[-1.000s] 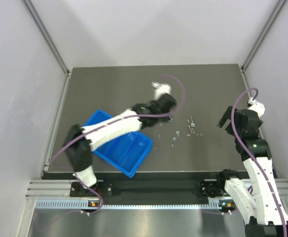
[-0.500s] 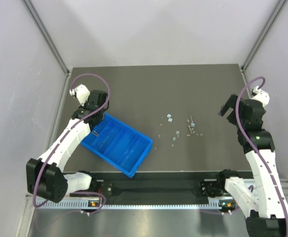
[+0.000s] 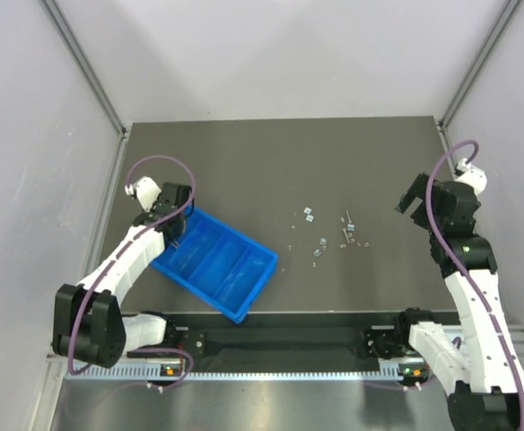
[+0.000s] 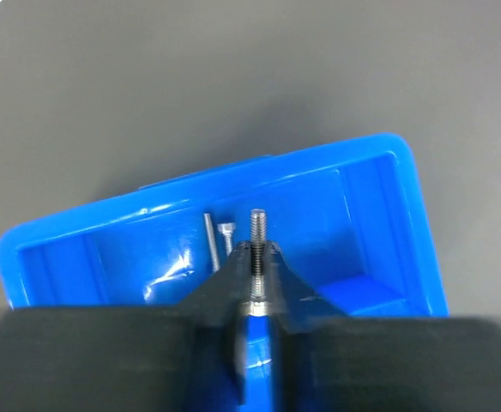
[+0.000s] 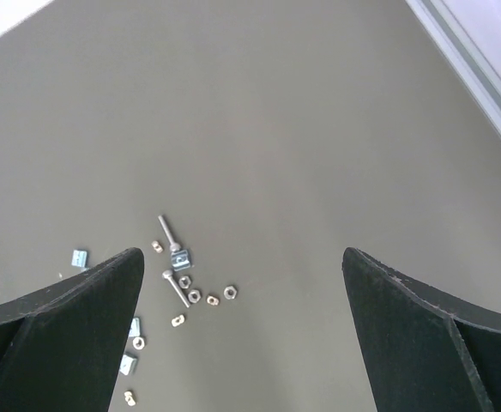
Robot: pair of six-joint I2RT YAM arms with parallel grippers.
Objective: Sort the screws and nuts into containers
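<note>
Dark grey table [image 3: 244, 162], pale walls [image 3: 271, 54] on three sides, metal rail [image 3: 271, 368] along the near edge. On the wrist camera the left gripper [image 4: 256, 257] is clamped on one screw [image 4: 257, 225]. Its threaded end pokes out past the fingertips, directly over the tray [image 4: 388, 163]. Two more screws [image 4: 216, 239] lie in the compartment just beyond the tips. From above, that gripper [image 3: 174, 232] sits over one end of the tray [image 3: 256, 292], and the held screw is too small to make out there. The right gripper [image 5: 242, 257] hovers over bare table with its fingers wide apart, holding nothing. Loose screws [image 5: 169, 236] and nuts [image 5: 206, 298] lie ahead and left of it, well apart from the tray.
</note>
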